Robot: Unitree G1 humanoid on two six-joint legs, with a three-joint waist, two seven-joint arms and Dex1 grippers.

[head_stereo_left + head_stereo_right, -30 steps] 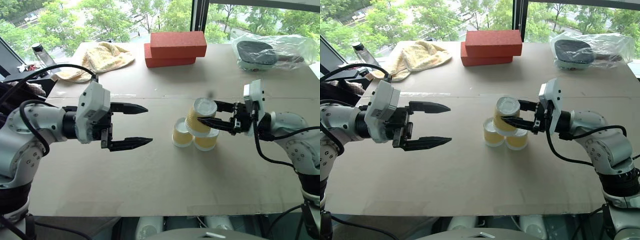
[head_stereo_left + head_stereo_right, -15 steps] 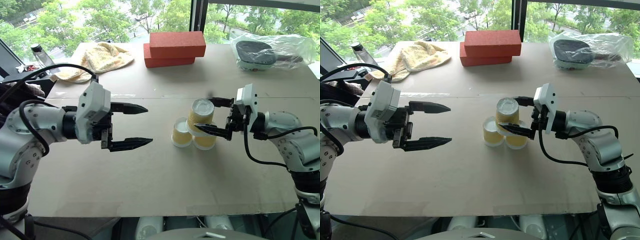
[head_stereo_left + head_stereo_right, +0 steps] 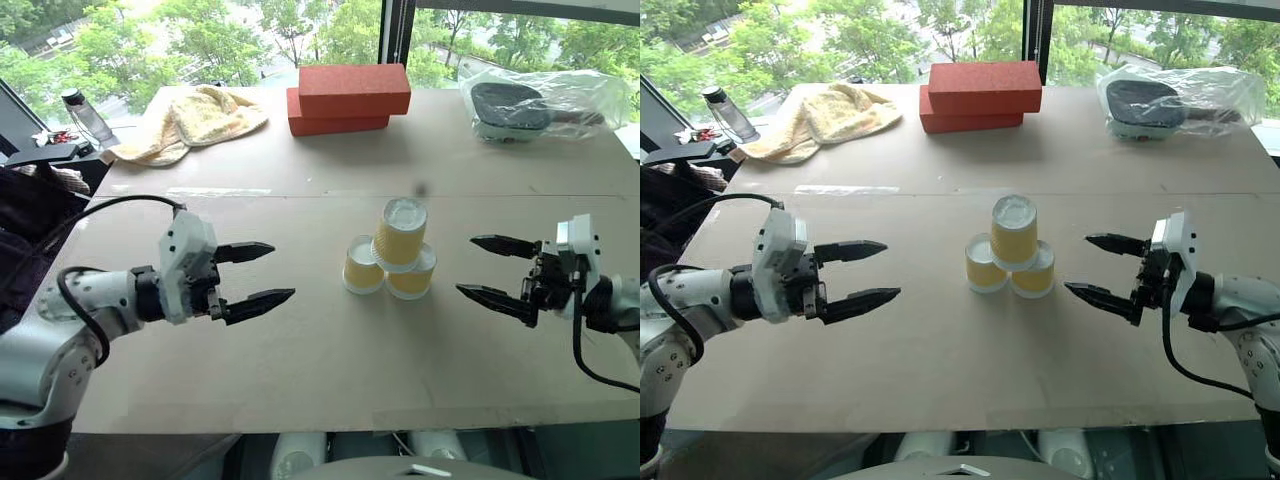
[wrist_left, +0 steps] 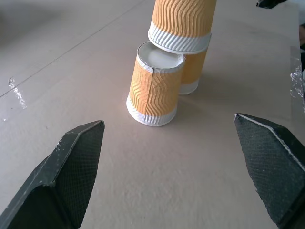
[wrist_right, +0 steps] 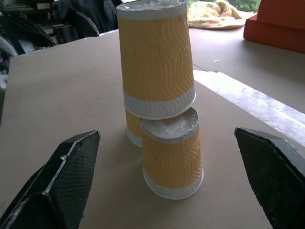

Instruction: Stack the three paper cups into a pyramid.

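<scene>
The left pincer [image 3: 252, 272] hangs above the bench [image 3: 300, 380] toward its left edge, fingers spread wide and holding nothing, pointing toward the cups. The right pincer [image 3: 495, 272] hangs above the bench toward its right edge, fingers likewise spread wide and empty, pointing back toward the cups from the opposite side. Both pincers stand well apart from the cups, with bare bench surface between each pincer and the stack. The three paper cups [image 3: 392, 262] sit near the middle of the bench, between the two pincers, all inverted with the white bases facing up. Two lower cups stand on the bench side by side: the left lower cup [image 3: 363, 266] and the right lower cup [image 3: 412, 277], touching or nearly touching. The top cup [image 3: 401, 233] rests on the two lower bases and leans slightly off vertical; it bears mostly on the right lower cup and overlaps the rim of the left one. This arrangement forms the pyramid [image 3: 1008, 258]. A strip of clear tape [image 3: 205, 192] lies along the seam running across the bench behind the cups. At the far edge, two red bricks [image 3: 349, 97] lie stacked near the centre, a yellow towel [image 3: 195, 120] lies toward the far left corner, and a clear plastic bag [image 3: 545, 102] with a dark object inside lies at the far right corner.
</scene>
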